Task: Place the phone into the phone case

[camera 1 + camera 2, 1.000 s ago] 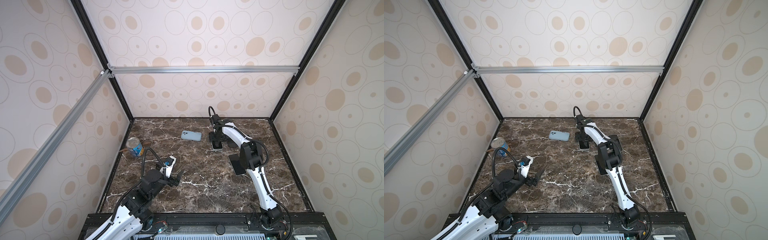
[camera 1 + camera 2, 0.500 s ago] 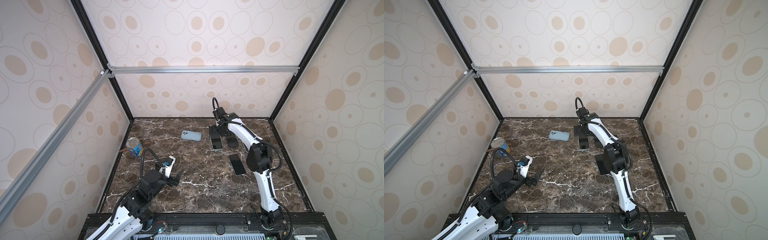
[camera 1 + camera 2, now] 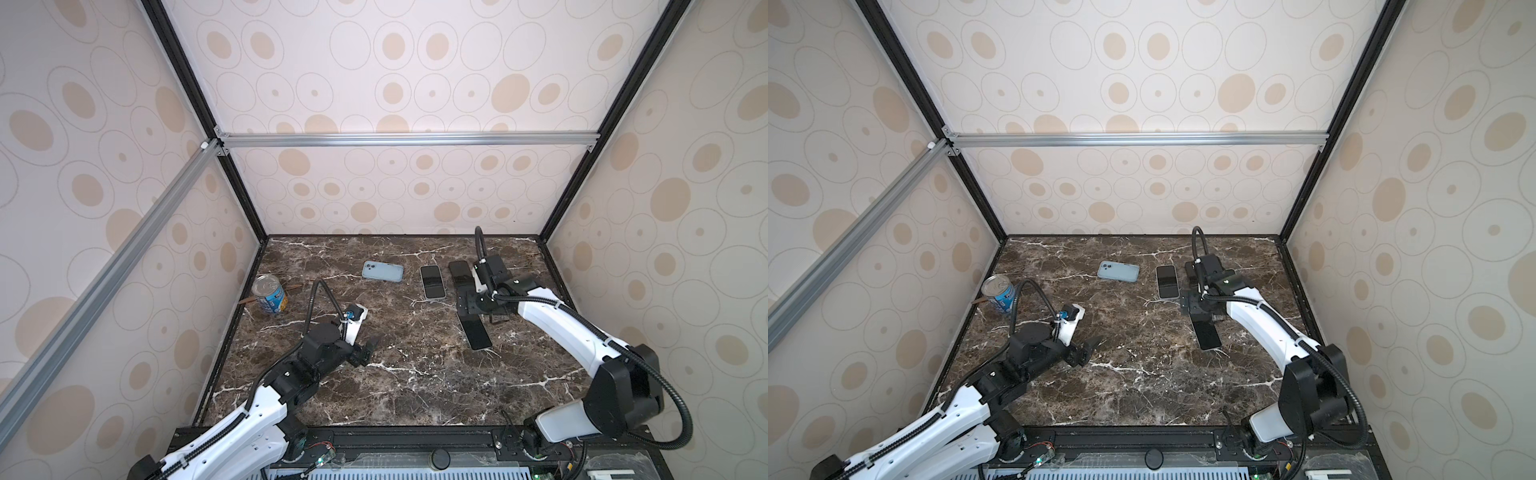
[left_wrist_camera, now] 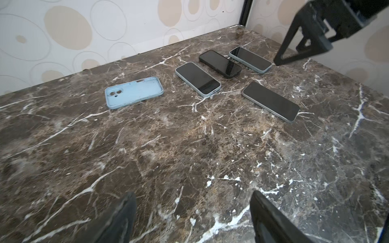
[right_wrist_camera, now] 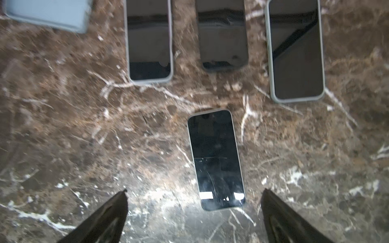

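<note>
— Where do we find the phone case (image 3: 382, 271)?
— We see it flat on the tabletop (image 3: 415, 374) near the back wall, left of the middle. It is pale blue, lies crosswise, and is empty. In the left wrist view the case (image 4: 134, 92) seems to lie hollow side up, with its camera cut-out at one end.
— And the phone (image 3: 477, 334)?
— We find it right of the middle, nearer the front and well apart from the case. It lies flat and slightly skewed, dark screen up, with a pale rim.
</note>
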`<state>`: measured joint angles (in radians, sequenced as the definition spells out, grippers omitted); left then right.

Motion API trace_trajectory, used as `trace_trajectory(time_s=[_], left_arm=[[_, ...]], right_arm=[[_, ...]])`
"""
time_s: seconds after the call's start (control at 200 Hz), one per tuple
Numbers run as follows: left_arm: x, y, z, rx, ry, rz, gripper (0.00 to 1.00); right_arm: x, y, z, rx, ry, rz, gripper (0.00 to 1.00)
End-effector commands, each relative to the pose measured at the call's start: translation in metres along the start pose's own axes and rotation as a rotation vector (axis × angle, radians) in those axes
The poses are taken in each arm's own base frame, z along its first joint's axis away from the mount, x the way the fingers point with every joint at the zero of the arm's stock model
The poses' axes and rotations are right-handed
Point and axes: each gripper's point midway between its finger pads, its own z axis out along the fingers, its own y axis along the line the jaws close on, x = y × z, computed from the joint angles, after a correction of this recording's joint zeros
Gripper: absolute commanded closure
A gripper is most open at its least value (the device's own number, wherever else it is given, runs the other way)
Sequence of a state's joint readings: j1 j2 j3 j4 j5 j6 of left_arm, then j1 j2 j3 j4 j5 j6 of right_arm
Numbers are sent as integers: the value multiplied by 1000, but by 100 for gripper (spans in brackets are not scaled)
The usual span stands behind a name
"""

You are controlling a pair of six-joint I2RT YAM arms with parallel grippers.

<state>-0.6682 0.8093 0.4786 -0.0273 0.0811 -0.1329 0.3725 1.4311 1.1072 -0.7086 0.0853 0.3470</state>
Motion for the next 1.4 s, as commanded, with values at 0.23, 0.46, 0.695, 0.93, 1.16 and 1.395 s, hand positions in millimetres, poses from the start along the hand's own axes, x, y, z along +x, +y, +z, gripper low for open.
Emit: trace_trajectory(time_s=[0.23,0.46,0.695,0.93,1.16,1.395], left_arm=[[-65,-49,39,178,-34,50,16],[-61,-62,57,246,36,146,14],[-42,-64,72,261,80,103,16],[-33,-55,71,215,110,101,16],[-34,-51,70,190,111,86,17],[-35,-43,67,143,110,106,18]], right_arm=[[58,-27,43,-27,114,60,0],[57,-24,69,-31,163,15,0],[63,-33,84,35,220,3,2],[64,-36,91,57,252,-12,4],[64,-38,100,79,282,-40,9],[66,-36,108,76,324,-54,18]])
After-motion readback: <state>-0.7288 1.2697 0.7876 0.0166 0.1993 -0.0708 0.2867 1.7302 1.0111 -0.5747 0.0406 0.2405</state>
